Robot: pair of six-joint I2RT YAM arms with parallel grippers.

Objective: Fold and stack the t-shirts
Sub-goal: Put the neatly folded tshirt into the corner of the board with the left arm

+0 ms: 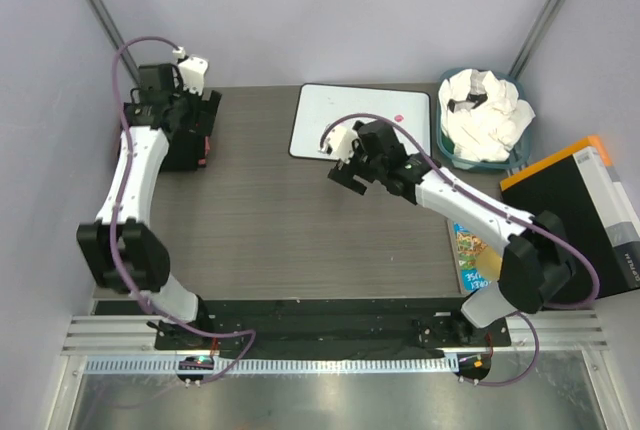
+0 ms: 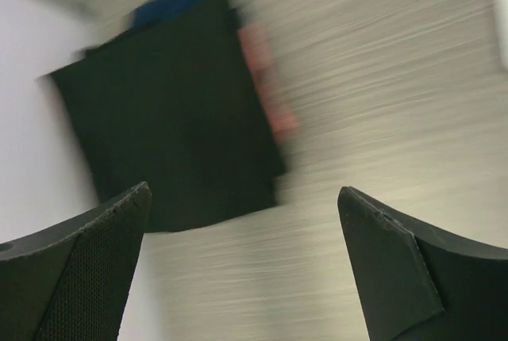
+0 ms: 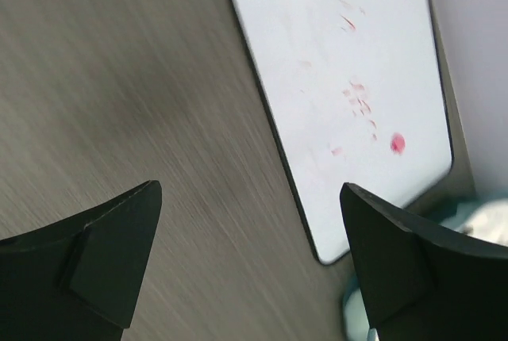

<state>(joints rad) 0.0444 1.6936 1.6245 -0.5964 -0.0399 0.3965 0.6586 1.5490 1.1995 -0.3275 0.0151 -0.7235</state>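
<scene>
1. Left hand (image 2: 242, 198) hangs open, fingers spread wide with nothing between them, above the far left corner of the counter (image 1: 280, 230).
2. Right hand (image 3: 250, 190) is also open and empty. It is poised over bare wood just beside the near edge of the white board (image 3: 341, 63).
3. Below the left hand lies a black t-shirt (image 2: 171, 111), folded to a flat square close to the left wall. A coral-pink t-shirt (image 2: 266, 91) shows as a strip along its right edge, seemingly underneath. That view is smeared, so I cannot tell how many layers the pile has.
4. White t-shirts (image 1: 490, 115) sit crumpled in a teal basket (image 1: 478, 163) at the far right, just right of the board. They look unfolded, so I judge they are the work left to do.
5. Handling: the cloth should be light and limp and will not hold a shape once lifted. It is not fragile. The heap looks tangled, so pulling one shirt may drag a neighbour up with it.
6. Where to hold: the right hand is nearer the basket, and a pinch on a top ridge of cloth suits the lift out. Once a shirt is spread on the counter, one hand on each shoulder or hem corner should keep it flat for folding.
</scene>
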